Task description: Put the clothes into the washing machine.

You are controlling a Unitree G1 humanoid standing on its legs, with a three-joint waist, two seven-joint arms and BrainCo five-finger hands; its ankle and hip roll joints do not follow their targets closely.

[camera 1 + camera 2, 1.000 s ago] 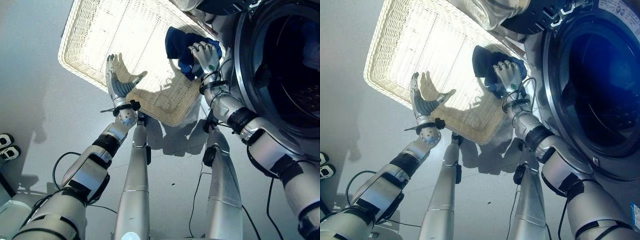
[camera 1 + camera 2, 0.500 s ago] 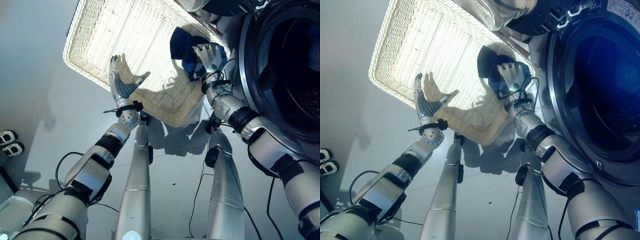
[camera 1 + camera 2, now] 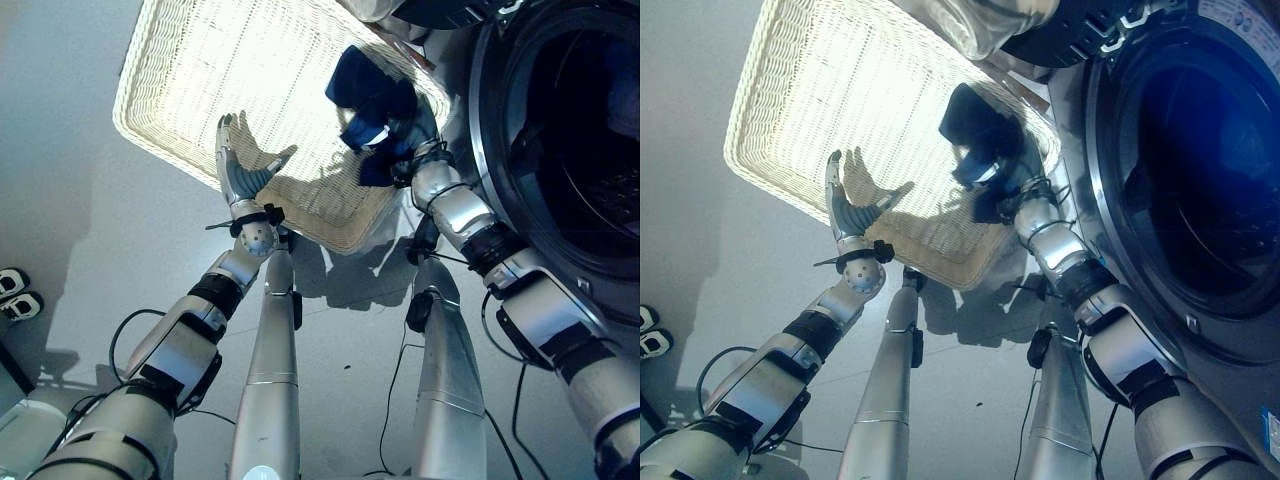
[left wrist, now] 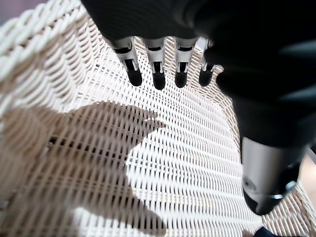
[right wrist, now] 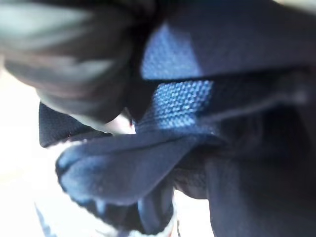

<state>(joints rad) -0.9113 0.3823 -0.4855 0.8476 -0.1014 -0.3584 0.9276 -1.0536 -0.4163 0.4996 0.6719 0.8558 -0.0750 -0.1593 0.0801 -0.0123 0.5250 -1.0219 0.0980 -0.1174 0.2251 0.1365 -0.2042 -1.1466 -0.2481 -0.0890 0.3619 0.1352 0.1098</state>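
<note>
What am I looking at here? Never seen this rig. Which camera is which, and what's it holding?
It is a humanoid robot with two silver arms, doing laundry. The two wide pictures come from a stereo camera on its head, looking down; they show one scene from slightly different spots. The two close-ups come from cameras on each wrist.

On the floor lies a pale wicker basket. To the right is a front-loading washing machine with its dark drum open toward the robot.

The left hand is held open over the basket's near edge, holding nothing; its wrist view shows straight fingers above the weave.

The right hand is at the basket's corner nearest the machine, buried in a dark blue garment. Its fingers are hidden by the cloth, but they are gripping it.
</note>
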